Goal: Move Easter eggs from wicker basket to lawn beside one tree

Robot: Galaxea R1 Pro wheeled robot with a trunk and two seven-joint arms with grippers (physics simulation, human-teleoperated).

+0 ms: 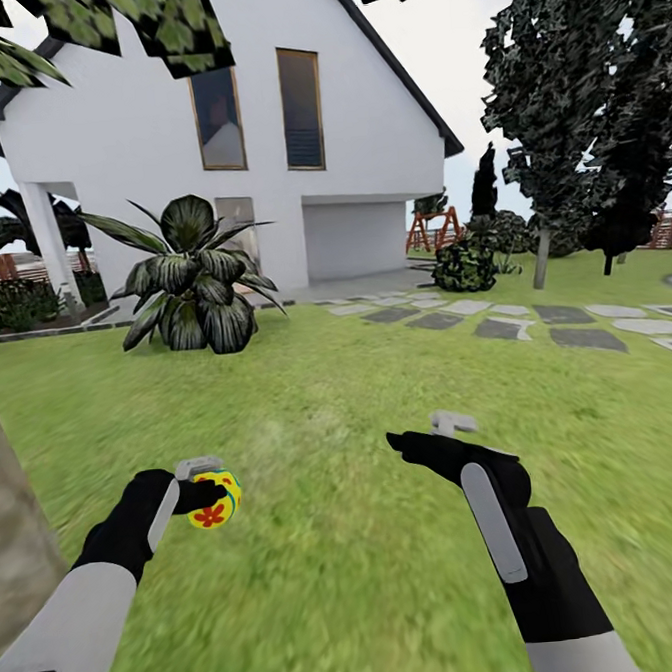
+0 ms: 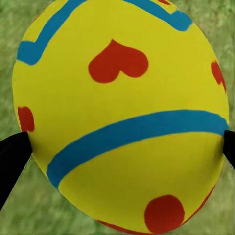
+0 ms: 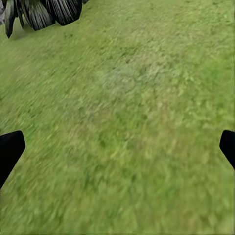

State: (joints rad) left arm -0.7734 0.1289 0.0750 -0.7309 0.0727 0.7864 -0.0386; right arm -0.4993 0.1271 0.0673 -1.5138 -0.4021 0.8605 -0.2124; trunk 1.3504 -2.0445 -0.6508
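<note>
My left gripper [image 1: 209, 495] is shut on one Easter egg [image 1: 224, 506], yellow with blue bands and red marks, held low over the lawn [image 1: 323, 577]. In the left wrist view the egg [image 2: 117, 98] sits between both black fingertips [image 2: 12, 156]. The pale grey-brown trunk of a tree [image 1: 11, 539] rises at the left edge of the head view, close to my left arm. My right gripper [image 1: 419, 440] hovers over the grass to the right, open with nothing in it; the right wrist view shows its fingertips [image 3: 10, 152] wide apart over bare lawn [image 3: 122, 122]. The wicker basket is out of view.
A low dark broad-leaved plant [image 1: 192, 286] stands ahead on the grass before a white house [image 1: 262, 131]. Grey stepping stones [image 1: 516, 325] run across the right. Dark narrow trees [image 1: 581, 108] and shrubs stand at the far right.
</note>
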